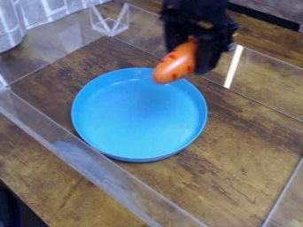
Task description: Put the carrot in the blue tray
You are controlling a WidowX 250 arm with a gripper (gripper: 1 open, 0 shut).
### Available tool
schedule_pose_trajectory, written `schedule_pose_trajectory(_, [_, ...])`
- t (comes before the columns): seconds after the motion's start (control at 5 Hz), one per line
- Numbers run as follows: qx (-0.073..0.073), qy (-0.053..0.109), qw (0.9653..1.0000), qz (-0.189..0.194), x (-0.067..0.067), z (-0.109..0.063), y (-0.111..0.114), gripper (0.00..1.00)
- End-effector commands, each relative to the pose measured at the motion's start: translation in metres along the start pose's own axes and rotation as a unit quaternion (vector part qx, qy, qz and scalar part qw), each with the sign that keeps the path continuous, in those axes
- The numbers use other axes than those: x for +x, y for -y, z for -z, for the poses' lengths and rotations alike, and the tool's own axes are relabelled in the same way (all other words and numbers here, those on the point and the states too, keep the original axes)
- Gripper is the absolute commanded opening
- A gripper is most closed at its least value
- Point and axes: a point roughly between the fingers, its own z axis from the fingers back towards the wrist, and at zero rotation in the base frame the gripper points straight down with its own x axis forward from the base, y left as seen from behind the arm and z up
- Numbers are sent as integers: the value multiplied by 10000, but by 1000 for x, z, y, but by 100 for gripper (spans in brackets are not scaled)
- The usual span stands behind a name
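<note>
While the dark wooden tabletop [254, 168] fills nearly the whole view, a clear plastic wall [83, 155] runs along its near left edge and another clear piece [109, 18] stands at the far left. A pale streak of glare [233, 66] lies on the wood to the right of the arm.

The blue tray [106, 133] sits flat on the tabletop a little left of centre, round and shallow with a low raised rim, and its floor is bare.

The black gripper [180, 60] hangs at the far side of the view, pointing steeply downward, its upper part cut off by the top edge. The picture is blurred here, so the fingers are hard to separate, but the jaws are clenched on the carrot [174, 64], grasping it at its upper end.

The carrot is off the tabletop, held in the air and tilted, its orange body sloping down toward the left. It appears over the far rim of the tray, just right of the tray's middle, without touching the tray. Its green top is hidden between the jaws.
</note>
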Motion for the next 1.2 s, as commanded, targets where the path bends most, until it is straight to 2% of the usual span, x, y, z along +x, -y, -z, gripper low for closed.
schedule_pose_trajectory(0.0, [83,275,9994,-181,-29,-22,-10,0])
schedule_pose_trajectory(0.2, [97,227,9995,-181,-22,-9,-5,0])
schedule_pose_trajectory(1.0, [134,76,9995,-284,-4,25,-1,0])
